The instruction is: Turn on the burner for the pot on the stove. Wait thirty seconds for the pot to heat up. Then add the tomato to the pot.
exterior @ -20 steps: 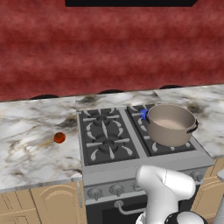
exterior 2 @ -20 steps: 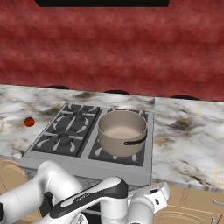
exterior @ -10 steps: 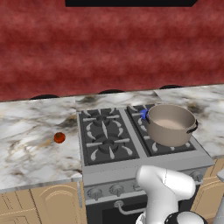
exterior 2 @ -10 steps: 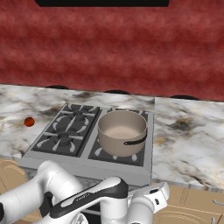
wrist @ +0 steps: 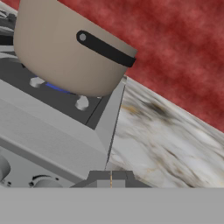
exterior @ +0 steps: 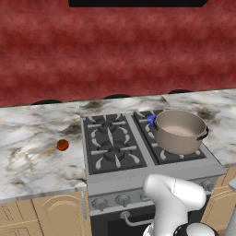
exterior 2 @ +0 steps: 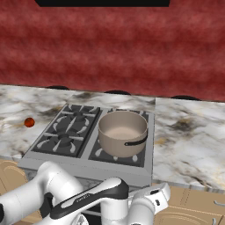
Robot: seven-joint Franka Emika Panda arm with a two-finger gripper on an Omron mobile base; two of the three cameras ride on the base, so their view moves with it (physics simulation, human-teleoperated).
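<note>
Left base view: grey steel stove (exterior: 138, 177) set into a marbled counter (exterior: 32, 156), wide grey-tan pot (exterior: 179, 131) on the right-hand grates, pale inside, nothing in it. Small blue glow of the burner (exterior: 151, 120) at the pot's rear left edge; judged lit, so the first step looks done. Tomato (exterior: 62, 145) on the counter left of the stove, well apart from the pot, untouched.

Right base view: same pot (exterior 2: 122, 132) over the right grates, dark side handle toward the camera; tomato (exterior 2: 29, 122) far off at the left on the marble. White arm folded low in front of the stove.

Hand view: pot (wrist: 65, 52) seen from low and close, blue line of flame beneath its base, stove front edge and round knobs (wrist: 43, 183) just ahead. Gripper (wrist: 111, 180) at the bottom edge, fingers pressed together, nothing between them.

Judged stage: waiting out the heat-up. Left to do: fetching the tomato and dropping it into the pot.

No brand, label or legible writing anywhere.
</note>
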